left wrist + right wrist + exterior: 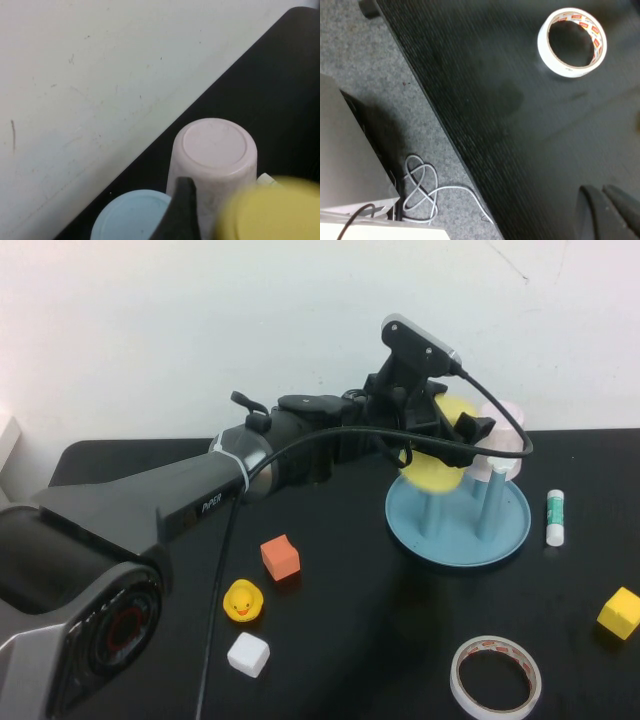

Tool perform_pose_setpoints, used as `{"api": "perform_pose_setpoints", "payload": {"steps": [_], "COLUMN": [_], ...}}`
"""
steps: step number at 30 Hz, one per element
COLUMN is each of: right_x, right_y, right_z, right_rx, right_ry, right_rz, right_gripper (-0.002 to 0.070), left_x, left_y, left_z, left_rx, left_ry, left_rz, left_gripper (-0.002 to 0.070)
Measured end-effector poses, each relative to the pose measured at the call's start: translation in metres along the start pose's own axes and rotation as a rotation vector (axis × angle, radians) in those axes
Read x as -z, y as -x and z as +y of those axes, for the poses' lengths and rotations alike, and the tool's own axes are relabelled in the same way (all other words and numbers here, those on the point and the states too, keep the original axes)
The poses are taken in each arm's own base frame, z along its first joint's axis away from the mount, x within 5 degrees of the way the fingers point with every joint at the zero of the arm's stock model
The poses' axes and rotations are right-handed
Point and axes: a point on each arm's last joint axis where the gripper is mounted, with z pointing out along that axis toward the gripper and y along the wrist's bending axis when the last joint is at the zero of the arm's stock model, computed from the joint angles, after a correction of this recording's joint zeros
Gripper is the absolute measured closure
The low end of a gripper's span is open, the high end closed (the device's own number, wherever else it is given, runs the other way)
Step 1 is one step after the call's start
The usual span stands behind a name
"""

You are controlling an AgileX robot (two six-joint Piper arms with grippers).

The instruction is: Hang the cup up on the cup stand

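High view: left arm reaches across the black worktop (330,620) to the cup stand (458,525) at centre-right; left claw (450,440) sits over the stand w/ the yellow cup (436,472) between its fingers, on or just above a peg — can't tell which, nor if the fingers press it. A pale pink cup (505,430) is upside down on a peg beside it. Also on the worktop: orange block (281,557), rubber duck (243,601), white block (248,654), tape roll (496,677), glue stick (555,517), yellow block (619,613). Left wrist view: pink cup bottom-up, pale blue cup (131,216) next to it, yellow cup blurred at the edge by one dark finger (180,212). Right wrist view: right claw (610,210) pressed closed — holding nothing, above the worktop's edge, tape roll well apart.
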Motion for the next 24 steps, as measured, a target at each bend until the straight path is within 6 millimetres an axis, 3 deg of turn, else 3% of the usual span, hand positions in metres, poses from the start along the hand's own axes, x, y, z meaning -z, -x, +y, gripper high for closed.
{"api": "perform_pose_setpoints", "payload": {"steps": [8, 11, 14, 15, 18, 21, 24], "right_x": [0.0, 0.0, 0.0, 0.0, 0.0, -0.001, -0.002], "right_y": [0.0, 0.0, 0.0, 0.0, 0.001, 0.002, 0.002], "right_z": [0.0, 0.0, 0.0, 0.0, 0.0, 0.0, 0.001], "right_rx": [0.0, 0.0, -0.002, -0.004, -0.007, -0.007, -0.007], "right_ry": [0.0, 0.0, 0.0, 0.0, 0.003, 0.003, 0.004], "right_rz": [0.0, 0.0, 0.0, 0.0, -0.006, -0.026, -0.029], "right_gripper": [0.0676, 0.0676, 0.0676, 0.0676, 0.0676, 0.0676, 0.0676], "left_x": [0.001, 0.009, 0.023, 0.038, 0.066, 0.098, 0.137], "left_y": [0.002, 0.017, 0.04, 0.062, 0.099, 0.134, 0.169], "left_z": [0.0, -0.001, -0.001, -0.004, -0.011, -0.023, -0.037], "left_rx": [-0.002, -0.015, -0.125, -0.216, -0.328, -0.401, -0.46], "left_ry": [0.0, 0.011, 0.048, 0.064, 0.076, 0.066, 0.051], "left_rz": [-0.004, -0.032, -0.043, -0.061, -0.104, -0.151, -0.198], "left_gripper": [0.0071, 0.0099, 0.021, 0.033, 0.0493, 0.057, 0.0595]}}
